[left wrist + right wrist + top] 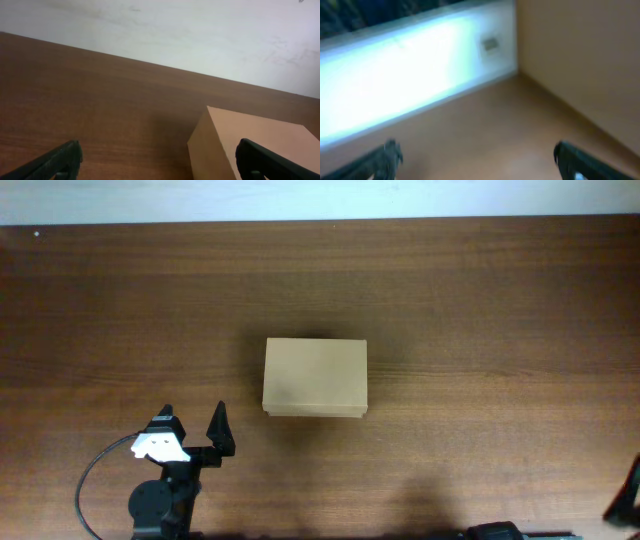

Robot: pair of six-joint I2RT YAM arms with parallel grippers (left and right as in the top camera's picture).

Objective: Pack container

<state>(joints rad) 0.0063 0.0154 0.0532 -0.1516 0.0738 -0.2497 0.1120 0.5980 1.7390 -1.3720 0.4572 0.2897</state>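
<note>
The container (315, 377) is a plain tan cardboard box, lid shut, lying flat in the middle of the wooden table (480, 300). My left gripper (193, 418) stands open near the front edge, to the box's lower left and apart from it, with nothing between its fingers. In the left wrist view the container (260, 140) sits ahead on the right, and the left gripper (159, 150) has its jaws spread wide. The right gripper (475, 150) is also open and empty; its blurred wrist view shows no container.
A pale wall (190, 35) runs behind the table's far edge. A dark part of the right arm (630, 492) shows at the table's right front corner. The right wrist view looks off the table at a bright strip (405, 65) and a tan surface.
</note>
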